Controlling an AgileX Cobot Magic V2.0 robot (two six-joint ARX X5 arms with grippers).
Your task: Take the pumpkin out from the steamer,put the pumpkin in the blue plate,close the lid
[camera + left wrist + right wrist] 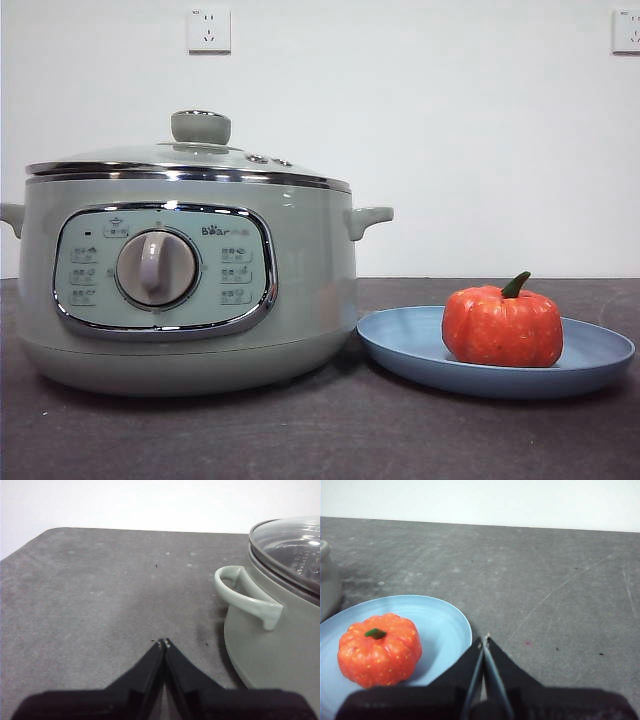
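The sage-green steamer (pixel 190 285) stands at the left of the front view with the lid (pixel 200 150) resting on it, knob up. The orange pumpkin (pixel 503 325) sits upright in the blue plate (pixel 400 345) to the steamer's right. Neither gripper shows in the front view. My left gripper (pixel 164 642) is shut and empty over bare table beside the steamer's side handle (pixel 245 597); the lid's glass dome (pixel 295 545) shows there too. My right gripper (pixel 484 639) is shut and empty just off the plate's rim (pixel 462 625), with the pumpkin (pixel 379 650) beside it.
The dark grey tabletop (pixel 320 440) runs around the steamer and plate. A white wall with two sockets (pixel 208 28) stands behind. In the left wrist view the table's rounded far corner (pixel 55 530) shows.
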